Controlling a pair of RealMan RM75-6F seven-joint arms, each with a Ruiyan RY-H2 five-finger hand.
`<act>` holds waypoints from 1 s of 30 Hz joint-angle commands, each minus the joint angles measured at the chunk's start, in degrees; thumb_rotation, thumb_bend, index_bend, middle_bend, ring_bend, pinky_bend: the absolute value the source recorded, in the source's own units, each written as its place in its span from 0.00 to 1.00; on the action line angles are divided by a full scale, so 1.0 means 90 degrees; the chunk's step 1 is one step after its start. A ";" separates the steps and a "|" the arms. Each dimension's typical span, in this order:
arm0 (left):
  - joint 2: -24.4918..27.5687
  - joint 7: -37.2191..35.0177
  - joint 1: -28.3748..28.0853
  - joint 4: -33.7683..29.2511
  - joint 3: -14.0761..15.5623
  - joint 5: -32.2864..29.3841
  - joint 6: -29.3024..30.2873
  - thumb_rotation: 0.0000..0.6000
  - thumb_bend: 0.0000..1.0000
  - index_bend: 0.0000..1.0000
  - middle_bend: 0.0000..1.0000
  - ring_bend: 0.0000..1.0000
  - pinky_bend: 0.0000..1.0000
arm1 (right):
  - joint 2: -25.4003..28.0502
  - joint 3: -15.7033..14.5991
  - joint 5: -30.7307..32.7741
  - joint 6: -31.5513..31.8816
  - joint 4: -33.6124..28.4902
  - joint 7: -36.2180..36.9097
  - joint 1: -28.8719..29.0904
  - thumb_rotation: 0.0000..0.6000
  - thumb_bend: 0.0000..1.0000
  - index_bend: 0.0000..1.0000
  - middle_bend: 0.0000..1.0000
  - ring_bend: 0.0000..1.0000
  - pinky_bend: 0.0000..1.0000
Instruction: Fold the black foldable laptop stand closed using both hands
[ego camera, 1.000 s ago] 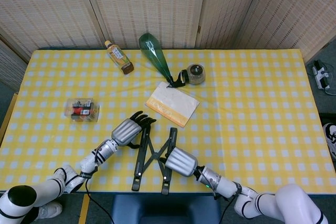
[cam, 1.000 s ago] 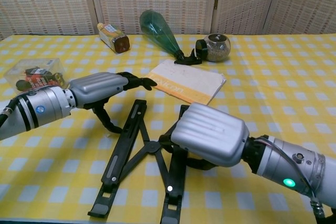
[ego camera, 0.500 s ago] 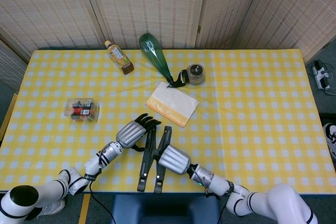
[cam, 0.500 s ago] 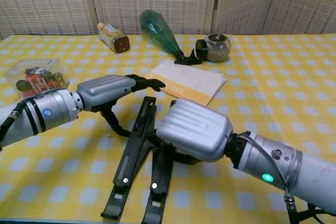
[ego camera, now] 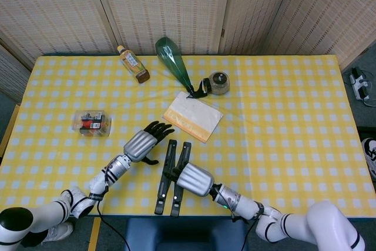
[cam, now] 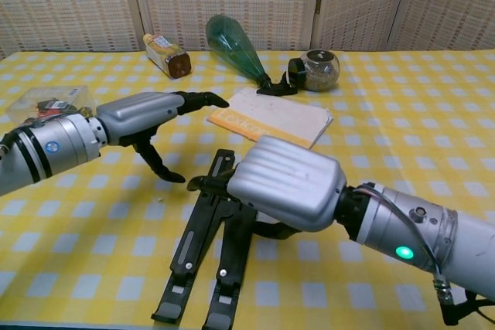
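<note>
The black laptop stand (ego camera: pixel 167 178) (cam: pixel 203 246) lies near the table's front edge, its two bars almost parallel and close together. My right hand (ego camera: pixel 194 179) (cam: pixel 286 184) covers the right bar. Its dark fingers (cam: pixel 207 183) reach across the tops of both bars and the thumb curls under on the right side, so it grips the stand. My left hand (ego camera: pixel 143 144) (cam: pixel 151 117) hovers just left of the stand's far end, fingers spread and thumb pointing down. It holds nothing and is clear of the bars.
A white and orange booklet (ego camera: pixel 192 116) lies just beyond the stand. Further back are a green bottle (ego camera: pixel 173 58), a tea bottle (ego camera: pixel 133 63) and a small jar (ego camera: pixel 219 82). A clear box (ego camera: pixel 91 123) sits at the left. The table's front edge (ego camera: pixel 135 214) is close.
The stand's crossed bars have swung together to nearly parallel. My left hand has risen a little. My right hand has stayed on the stand.
</note>
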 commanded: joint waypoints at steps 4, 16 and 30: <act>0.0413 0.0096 0.0169 -0.0466 -0.0123 -0.0207 0.0088 1.00 0.10 0.00 0.03 0.00 0.00 | 0.1341 0.0282 0.0840 -0.2054 -0.2109 -0.0420 0.0762 1.00 0.33 0.01 0.15 0.24 0.22; 0.0703 0.0205 0.0366 -0.0779 -0.0133 -0.0417 0.0000 1.00 0.10 0.00 0.00 0.00 0.00 | 0.1295 0.0664 0.1768 -0.3171 -0.2271 -0.1411 0.1275 1.00 0.33 0.00 0.07 0.13 0.13; 0.0722 0.0075 0.0457 -0.0724 -0.0154 -0.0437 -0.0030 1.00 0.10 0.00 0.00 0.00 0.00 | 0.1020 0.0627 0.2271 -0.3397 -0.1990 -0.1906 0.1506 1.00 0.33 0.02 0.12 0.15 0.13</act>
